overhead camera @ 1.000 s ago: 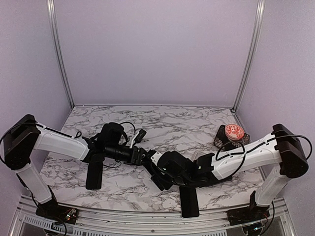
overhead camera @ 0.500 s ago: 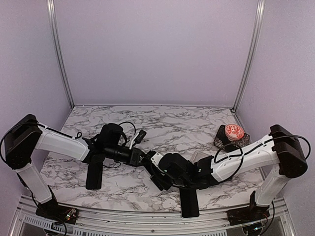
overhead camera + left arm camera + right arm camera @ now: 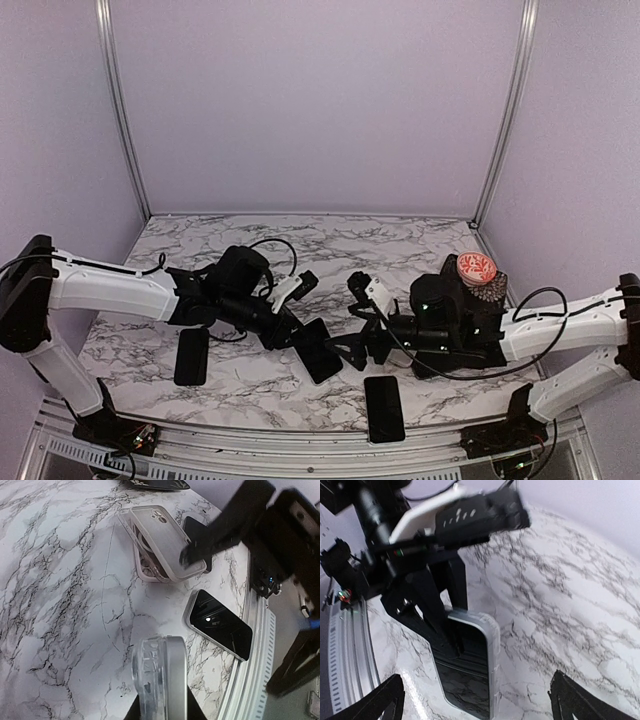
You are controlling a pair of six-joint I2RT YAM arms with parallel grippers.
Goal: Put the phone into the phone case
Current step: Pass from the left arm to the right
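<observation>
The left gripper (image 3: 296, 335) is clamped narrowly on the phone (image 3: 161, 680), which hangs tilted with a clear phone case (image 3: 145, 677) against it, over the front middle of the tabletop (image 3: 60, 580). The right gripper (image 3: 476, 680) is spread wide just beside the phone, holding nothing. Farther out lie empty clear cases (image 3: 160, 540) and a second phone (image 3: 218, 631).

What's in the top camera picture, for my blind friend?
The left gripper holds a dark phone over the marble table, and the open right gripper faces it. A second phone and a third phone lie flat nearer the front.
</observation>
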